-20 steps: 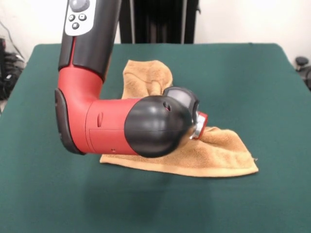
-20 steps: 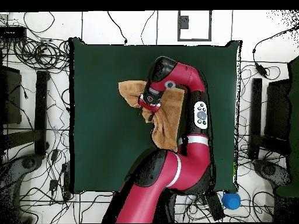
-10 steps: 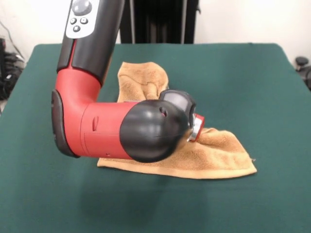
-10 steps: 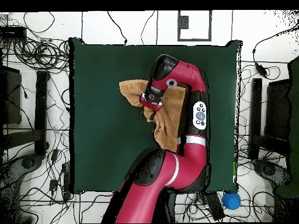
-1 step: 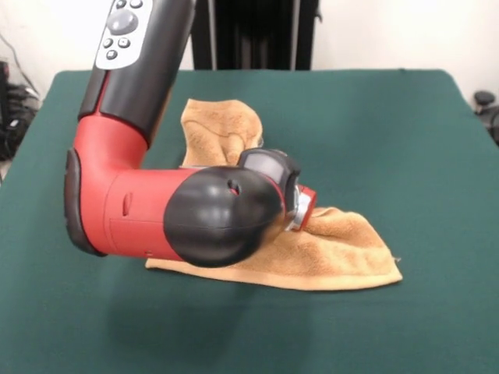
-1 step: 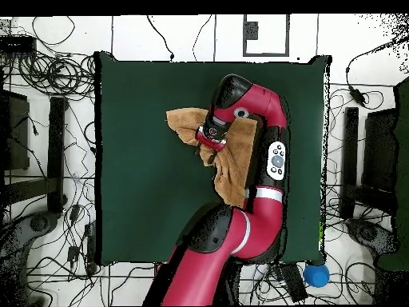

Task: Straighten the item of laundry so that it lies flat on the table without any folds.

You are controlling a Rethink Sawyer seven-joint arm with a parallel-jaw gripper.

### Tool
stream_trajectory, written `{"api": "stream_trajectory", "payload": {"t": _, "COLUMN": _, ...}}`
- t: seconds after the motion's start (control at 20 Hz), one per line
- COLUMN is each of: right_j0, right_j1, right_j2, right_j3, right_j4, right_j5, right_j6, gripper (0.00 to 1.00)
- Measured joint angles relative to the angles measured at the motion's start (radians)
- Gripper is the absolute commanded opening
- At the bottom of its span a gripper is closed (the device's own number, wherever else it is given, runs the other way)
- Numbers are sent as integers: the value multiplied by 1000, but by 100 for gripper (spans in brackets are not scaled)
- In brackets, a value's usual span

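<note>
Since the earlier frames the arm (image 5: 156, 210) has swung toward the left of the front view, and the towel (image 5: 327, 253) has slid a little that way with it. At the centre of the frame the arm's wrist hides the gripper (image 5: 300, 210); whether its jaws are clenched on the cloth I cannot tell. The towel lies rumpled and folded mid-table (image 5: 437, 140), so the drag-out step looks underway, and the next move likely calls for pulling its bunched part flat.

White wall (image 5: 405, 31), dark stand (image 5: 253, 35), tangled cables (image 6: 48, 76) on pale floor (image 6: 136, 36), blue ball (image 6: 316, 275)
</note>
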Motion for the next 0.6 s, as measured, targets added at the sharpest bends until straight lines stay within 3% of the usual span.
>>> {"api": "stream_trajectory", "payload": {"t": 0.6, "right_j0": -33, "right_j1": -1, "right_j2": 113, "right_j3": -28, "right_j4": -125, "right_j5": 45, "right_j6": 0, "gripper": 100}}
